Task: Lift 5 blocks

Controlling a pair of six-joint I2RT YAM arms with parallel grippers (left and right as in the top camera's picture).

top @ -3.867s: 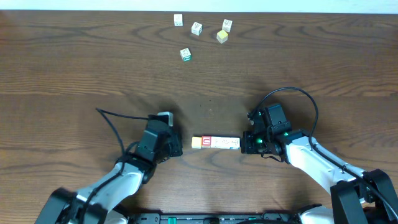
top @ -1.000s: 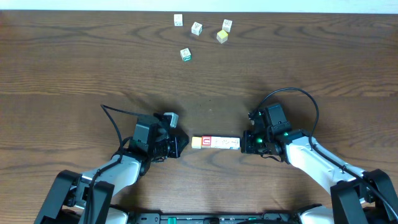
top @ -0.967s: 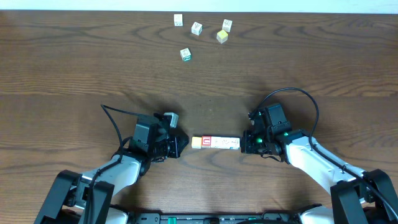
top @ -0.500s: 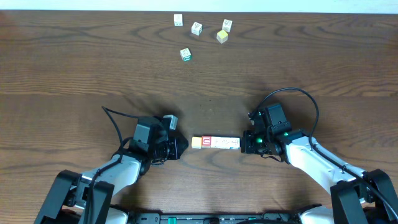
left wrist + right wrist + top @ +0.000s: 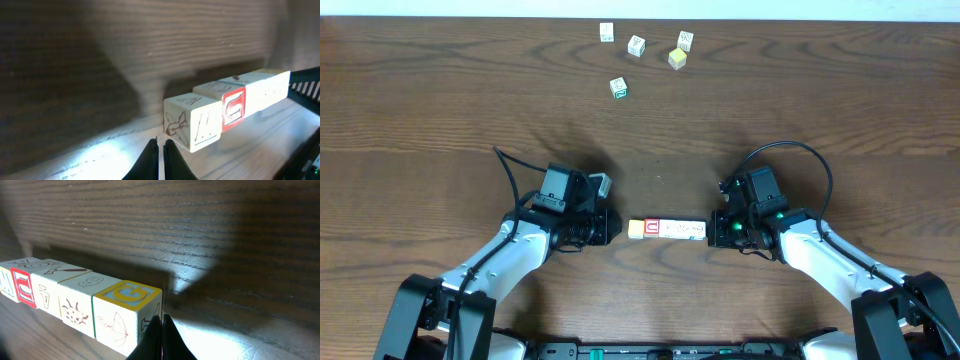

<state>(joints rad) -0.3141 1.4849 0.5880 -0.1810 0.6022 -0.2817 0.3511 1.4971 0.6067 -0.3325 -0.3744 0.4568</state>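
Five blocks (image 5: 666,229) lie end to end in a straight row on the table between my two grippers. In the overhead view the left end block is yellow-orange (image 5: 635,230), and a red-bordered face (image 5: 652,228) follows. My left gripper (image 5: 616,228) is shut and empty, its tips (image 5: 161,142) just off the end face of the nearest whitish block (image 5: 192,122). My right gripper (image 5: 711,231) is shut too, with its tips (image 5: 161,318) against the end face of the yellow-bordered block (image 5: 127,307).
Several loose cubes sit near the table's far edge: three whitish (image 5: 607,33) (image 5: 636,46) (image 5: 685,41), a pale yellow cube (image 5: 677,59) and a green-bordered cube (image 5: 618,88). A black cable loops above the right wrist (image 5: 790,150).
My left arm has swung round, bringing its shut gripper in line with the row and close to its left end. The right arm and the blocks have not moved.
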